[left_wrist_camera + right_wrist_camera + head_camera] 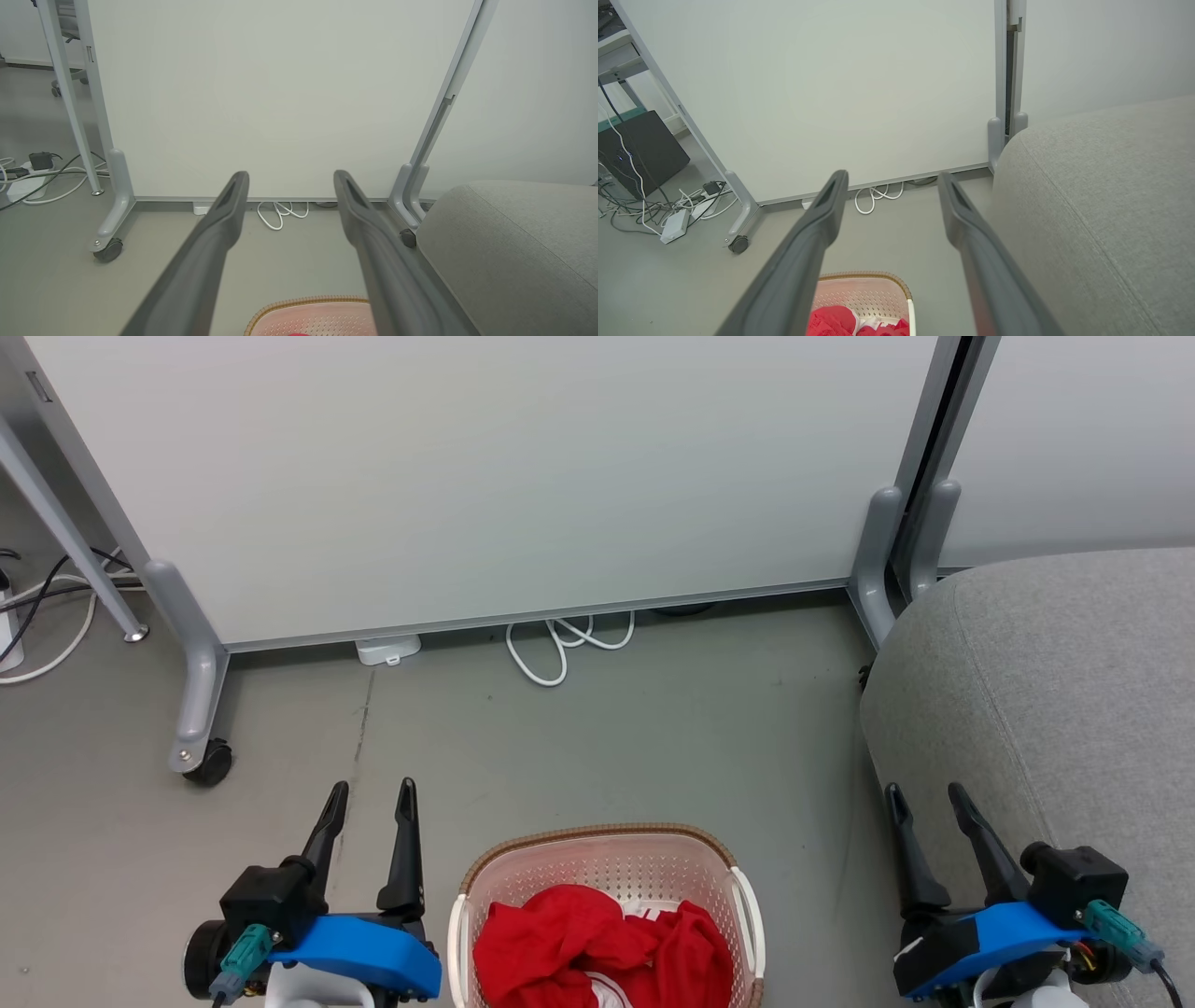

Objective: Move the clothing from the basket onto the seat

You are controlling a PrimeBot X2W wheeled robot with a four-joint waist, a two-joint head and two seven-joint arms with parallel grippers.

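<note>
**Red Clothes in the Basket, Both Hands Open**

The red clothing point(597, 943) lay in a crumpled heap inside the basket point(597, 833). A bit of white cloth showed among the red. The basket stood on the grey floor point(653, 728), between the robot's two hands.

The left hand point(372, 786) hung to the left of the basket. Its two dark fingers were spread apart and held nothing. The right hand point(925, 791) hung to the right of the basket, spread wide too, and it held nothing.

The big grey seat point(1055, 691) stood on the right, near the basket but not touching it. Behind the basket stood a big white panel point(485, 476) on grey legs, with a small black wheel point(210, 763) on one leg. A white cable point(560, 649) lay looped on the floor under the panel's bottom edge.
</note>
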